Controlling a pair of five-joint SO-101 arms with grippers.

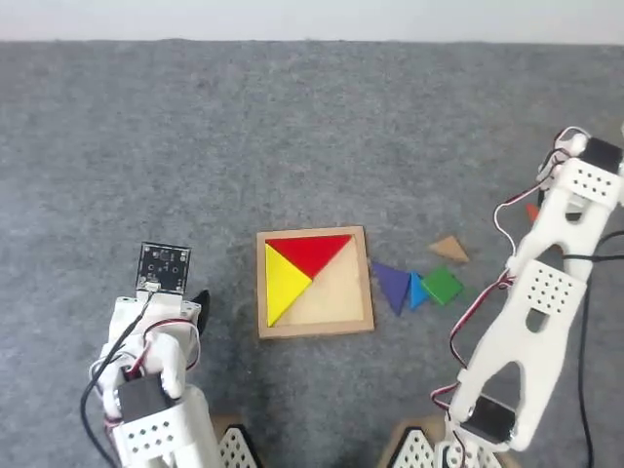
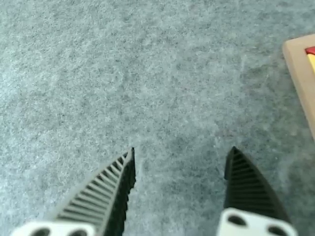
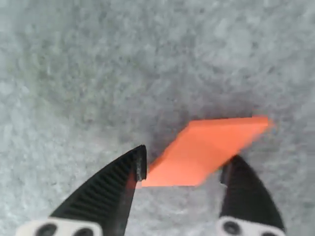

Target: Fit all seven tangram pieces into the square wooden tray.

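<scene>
The square wooden tray (image 1: pixel 336 292) holds a red wooden triangle (image 1: pixel 310 251) and a yellow wooden triangle (image 1: pixel 282 281). At its 3 o'clock lie a purple triangle (image 1: pixel 392 285), a blue triangle (image 1: pixel 417 291), a green square (image 1: pixel 443 286) and a tan triangle (image 1: pixel 449 249). The left gripper (image 2: pixel 182 150), at the tray's 9 o'clock, is wide open and empty. The right gripper (image 3: pixel 187 157) straddles an orange parallelogram (image 3: pixel 206 152) at 2 o'clock. Whether it grips the piece, I cannot tell.

Grey table (image 1: pixel 195 146), perhaps felt-covered, wooden tray (image 1: pixel 314 330), loose pieces (image 1: pixel 417 291) beside it

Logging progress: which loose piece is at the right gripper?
The orange parallelogram, between the right gripper's jaws; the other four loose pieces lie beside the tray.
</scene>
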